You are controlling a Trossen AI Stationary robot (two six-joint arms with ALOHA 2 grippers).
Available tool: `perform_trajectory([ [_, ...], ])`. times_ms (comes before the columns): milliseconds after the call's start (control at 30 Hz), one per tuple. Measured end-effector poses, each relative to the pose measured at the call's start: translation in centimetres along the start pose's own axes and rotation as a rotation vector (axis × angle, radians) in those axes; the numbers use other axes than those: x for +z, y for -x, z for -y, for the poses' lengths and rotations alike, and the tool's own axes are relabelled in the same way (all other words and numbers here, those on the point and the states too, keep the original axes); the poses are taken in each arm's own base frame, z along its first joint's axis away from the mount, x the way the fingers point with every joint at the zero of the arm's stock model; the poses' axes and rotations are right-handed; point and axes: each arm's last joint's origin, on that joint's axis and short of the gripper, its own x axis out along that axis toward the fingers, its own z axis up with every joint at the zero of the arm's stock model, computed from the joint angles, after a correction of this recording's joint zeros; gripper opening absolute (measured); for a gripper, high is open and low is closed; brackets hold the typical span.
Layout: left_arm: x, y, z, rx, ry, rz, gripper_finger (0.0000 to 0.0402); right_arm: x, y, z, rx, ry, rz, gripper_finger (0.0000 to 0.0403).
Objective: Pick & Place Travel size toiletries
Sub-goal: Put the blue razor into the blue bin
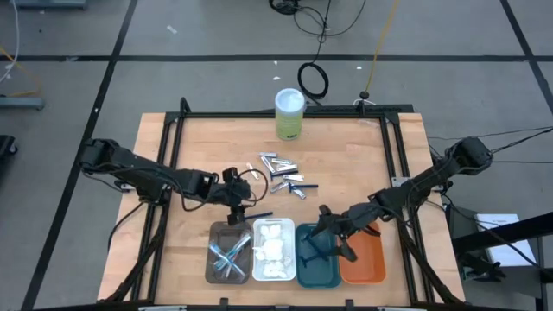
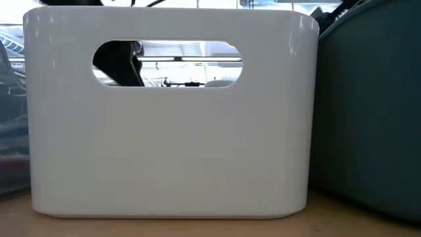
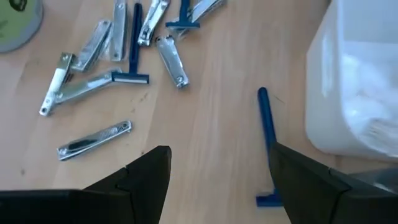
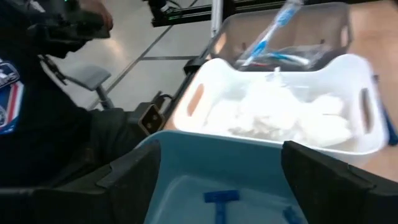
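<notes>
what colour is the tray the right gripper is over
Teal tray, under the open right gripper; clearest in the high view.

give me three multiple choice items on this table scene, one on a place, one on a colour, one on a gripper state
1. Where is the right gripper?
A. over the teal tray
B. by the canister
C. off the table

2. What colour is the razor lying beside the white tray?
A. red
B. dark blue
C. yellow

3. How does the left gripper stand?
A. shut on a razor
B. open, holding nothing
C. shut on a wad

Answers:
1 A, the high view shows it above the teal tray.
2 B, the left wrist view shows its blue handle.
3 B, its fingers stand apart over bare wood.
</notes>
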Motion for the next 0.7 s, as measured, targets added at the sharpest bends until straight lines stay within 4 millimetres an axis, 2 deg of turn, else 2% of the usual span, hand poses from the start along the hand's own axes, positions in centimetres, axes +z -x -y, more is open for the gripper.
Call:
perform_trajectory([
  [167, -1.3, -1.3, -0.4, -0.047, 0.006, 0.037, 0.0266, 0.4, 0.1, 1.2, -0.041, -0.013, 0.014, 0.0315],
  [367, -1.6, -1.8, -0.7, -0.172, -0.086, 0.036, 0.0266, 0.7, 0.3, 2.5, -0.082, -0.012, 0.026, 0.0315],
  [500, -1.2, -1.8, -1.4, -0.246, -0.084, -0.004, 0.0266, 0.9, 0.4, 3.1, -0.086, -0.021, 0.029, 0.0314],
  [700, 0.4, -2.4, -2.6, -0.224, -0.088, -0.137, 0.0266, 1.1, 0.6, 3.9, -0.085, -0.045, 0.032, 0.0314],
])
